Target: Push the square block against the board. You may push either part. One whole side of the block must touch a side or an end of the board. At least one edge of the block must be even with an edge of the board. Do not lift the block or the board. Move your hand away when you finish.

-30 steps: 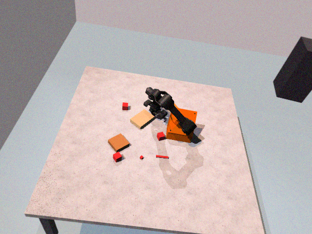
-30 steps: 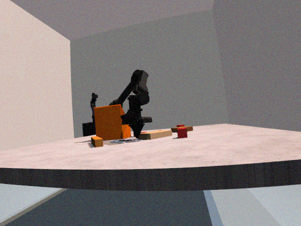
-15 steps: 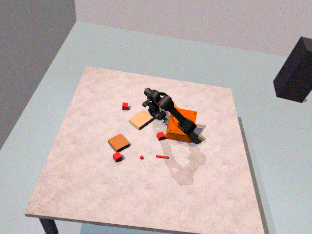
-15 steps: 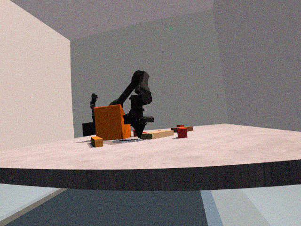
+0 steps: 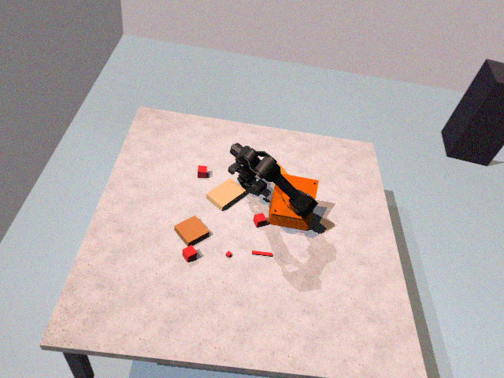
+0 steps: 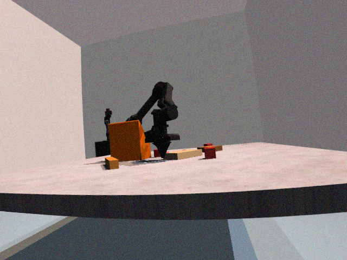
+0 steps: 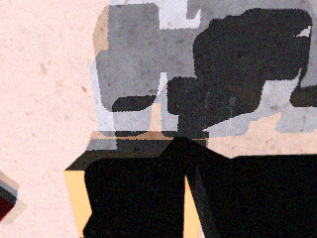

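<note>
The shut black gripper, nothing between its narrow-set jaws, points down beside the right corner of a pale tan slab on a mottled table, seen from above. Whether the tips touch it is hard to make out. A brown slab lies apart, to the near left; which of the two is the board cannot be told for certain. Black gripper parts cover much of the tan slab in the wrist view, where a dark red cube is cut off at the left border. In the exterior view, an orange box hides part of the arm.
</note>
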Controlling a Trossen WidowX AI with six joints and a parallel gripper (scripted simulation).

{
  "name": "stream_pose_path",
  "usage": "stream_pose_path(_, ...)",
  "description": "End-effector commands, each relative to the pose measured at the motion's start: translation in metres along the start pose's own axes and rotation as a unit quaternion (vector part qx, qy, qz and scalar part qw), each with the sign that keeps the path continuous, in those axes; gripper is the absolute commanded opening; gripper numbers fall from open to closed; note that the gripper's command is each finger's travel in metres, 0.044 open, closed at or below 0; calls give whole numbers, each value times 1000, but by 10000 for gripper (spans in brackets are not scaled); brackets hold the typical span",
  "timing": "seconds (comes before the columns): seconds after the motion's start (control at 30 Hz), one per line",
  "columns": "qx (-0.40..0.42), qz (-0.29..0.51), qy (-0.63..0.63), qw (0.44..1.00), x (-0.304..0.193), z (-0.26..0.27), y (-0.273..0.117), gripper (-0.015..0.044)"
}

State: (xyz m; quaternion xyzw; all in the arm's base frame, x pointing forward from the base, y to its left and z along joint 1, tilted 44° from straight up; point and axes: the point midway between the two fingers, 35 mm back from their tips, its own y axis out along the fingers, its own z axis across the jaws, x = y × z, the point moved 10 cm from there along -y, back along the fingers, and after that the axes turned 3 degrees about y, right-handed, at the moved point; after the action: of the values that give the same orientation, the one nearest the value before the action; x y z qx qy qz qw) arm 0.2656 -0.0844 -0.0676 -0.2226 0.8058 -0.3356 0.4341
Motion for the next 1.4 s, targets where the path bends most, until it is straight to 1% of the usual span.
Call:
stream_pose_path(0.0,0,5,-3,1000,-7,0,0,0)
stream_pose_path(0.9,0,5,-3,1000,-29,1,0,0)
stream_pose_path(1.37,0,5,-3,1000,-10,4,0,0)
